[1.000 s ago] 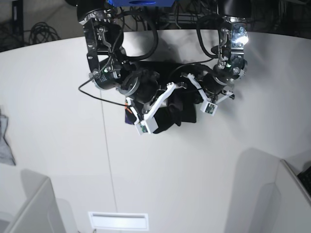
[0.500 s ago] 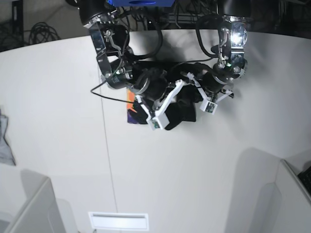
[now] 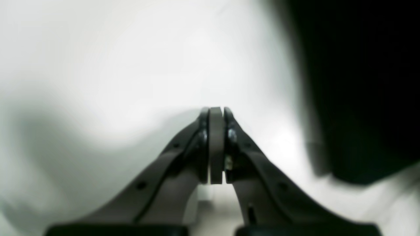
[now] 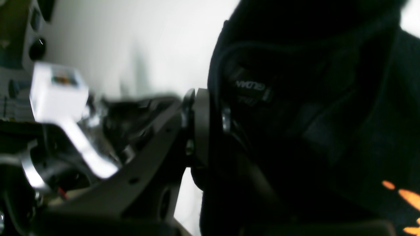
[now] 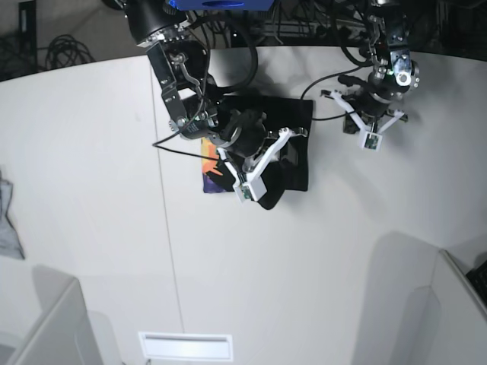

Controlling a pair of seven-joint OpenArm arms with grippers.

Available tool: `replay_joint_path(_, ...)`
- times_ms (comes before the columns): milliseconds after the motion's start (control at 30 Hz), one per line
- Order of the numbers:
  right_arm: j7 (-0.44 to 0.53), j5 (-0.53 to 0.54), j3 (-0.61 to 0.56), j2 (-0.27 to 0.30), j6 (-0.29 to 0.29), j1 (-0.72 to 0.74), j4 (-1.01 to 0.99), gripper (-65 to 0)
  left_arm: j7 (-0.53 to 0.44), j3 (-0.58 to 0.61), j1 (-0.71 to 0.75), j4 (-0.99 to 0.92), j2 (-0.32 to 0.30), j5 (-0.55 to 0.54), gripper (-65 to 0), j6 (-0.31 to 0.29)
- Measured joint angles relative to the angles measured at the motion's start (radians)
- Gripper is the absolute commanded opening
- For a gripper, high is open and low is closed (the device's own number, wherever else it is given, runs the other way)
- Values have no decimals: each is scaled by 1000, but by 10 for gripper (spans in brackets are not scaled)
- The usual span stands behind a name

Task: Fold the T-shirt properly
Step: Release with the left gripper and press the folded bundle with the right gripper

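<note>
Right gripper (image 4: 210, 131) jaws pinch the T-shirt (image 5: 293, 129); left gripper (image 3: 216, 144) jaws closed, empty, beside it. Risk: thin grip slips and the fold drops crooked on the bench (image 5: 319, 251).

Left hand (image 3: 216, 144) withdrawn off T-shirt (image 5: 293, 144); orange print now exposed.

Just a big white table (image 5: 251, 266), a small grey cloth (image 5: 7, 220) hanging off its left edge, and tangled black cables (image 5: 65, 49) behind it.
</note>
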Motion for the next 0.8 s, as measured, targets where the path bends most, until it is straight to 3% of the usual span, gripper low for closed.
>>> replay_joint_path(167,0,0,1,0,0,3,-1,-650,16,-138,71,49,0,-10,-650,-3)
replay_joint_path(300,2,0,1,0,0,6,-2,-650,15,-238,90,51,-8,-158,-650,0)
replay_joint_path(467,3,-3,0,0,0,11,-2,-650,16,-261,104,48,-70,-246,-650,1)
replay_joint_path(700,0,0,1,0,0,9,-27,-650,15,-259,105,48,-65,-255,-650,1)
replay_joint_path(733,-1,0,1,0,0,9,-32,-626,14,-259,110,48,-67,-256,-650,0)
replay_joint_path(800,0,-2,1,0,0,8,-36,-516,15,-259,128,60,-66,-258,-650,1)
